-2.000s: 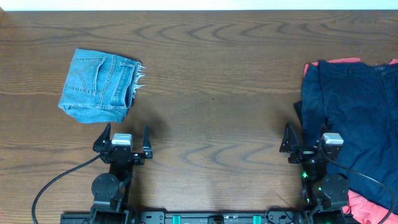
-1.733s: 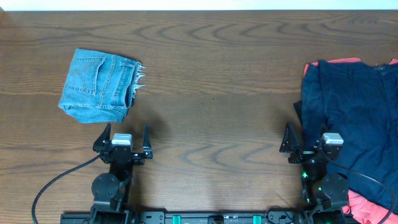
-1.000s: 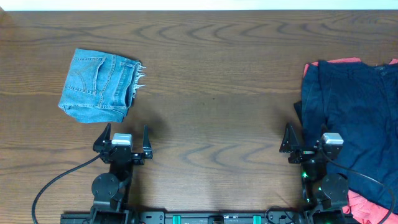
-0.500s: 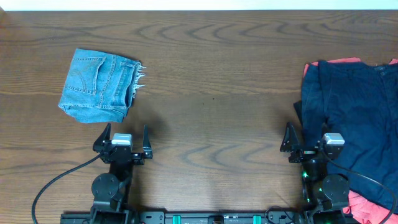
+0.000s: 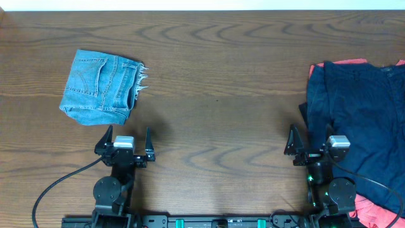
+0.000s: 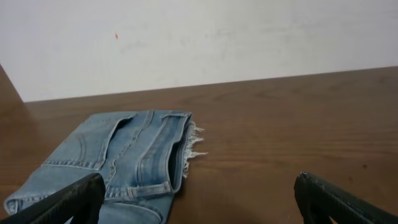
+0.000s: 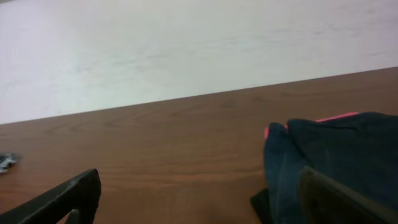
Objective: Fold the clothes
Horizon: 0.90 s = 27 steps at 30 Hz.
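Note:
A folded pair of light blue denim shorts lies at the left of the wooden table; it also shows in the left wrist view. A pile of dark navy clothes over a pink-red garment lies at the right edge, and shows in the right wrist view. My left gripper is open and empty near the front edge, just below the denim. My right gripper is open and empty, its right finger beside the navy pile's edge.
The wooden table stretches between the two piles. A white wall stands behind the table's far edge. A black cable trails from the left gripper's wrist at the front.

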Each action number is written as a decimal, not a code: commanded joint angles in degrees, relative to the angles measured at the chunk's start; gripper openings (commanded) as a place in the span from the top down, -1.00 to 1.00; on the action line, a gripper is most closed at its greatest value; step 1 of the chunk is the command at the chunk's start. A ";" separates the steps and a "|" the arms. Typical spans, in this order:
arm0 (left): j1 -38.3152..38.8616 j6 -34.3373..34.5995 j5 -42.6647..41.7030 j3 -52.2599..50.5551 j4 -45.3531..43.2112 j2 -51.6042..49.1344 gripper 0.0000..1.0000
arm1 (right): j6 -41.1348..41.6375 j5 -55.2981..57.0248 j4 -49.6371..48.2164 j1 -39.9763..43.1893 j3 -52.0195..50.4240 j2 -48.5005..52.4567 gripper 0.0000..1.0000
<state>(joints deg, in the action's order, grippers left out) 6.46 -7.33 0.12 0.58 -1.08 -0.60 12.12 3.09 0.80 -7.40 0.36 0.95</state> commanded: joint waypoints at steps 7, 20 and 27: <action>-0.17 0.55 -5.66 7.89 -0.98 -0.59 -0.96 | 0.00 -11.72 2.97 0.63 7.56 1.16 -0.99; -0.15 0.57 -5.77 40.09 23.30 -31.17 -0.96 | 0.02 -13.09 24.39 0.63 37.18 32.98 -0.99; -0.17 2.49 -9.27 61.90 42.05 -51.23 -0.96 | -0.46 -13.77 47.91 0.70 63.32 59.95 -0.99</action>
<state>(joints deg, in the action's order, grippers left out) 6.44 -6.48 -6.55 54.81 37.08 -46.15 12.10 -9.82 44.31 -7.38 55.35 52.42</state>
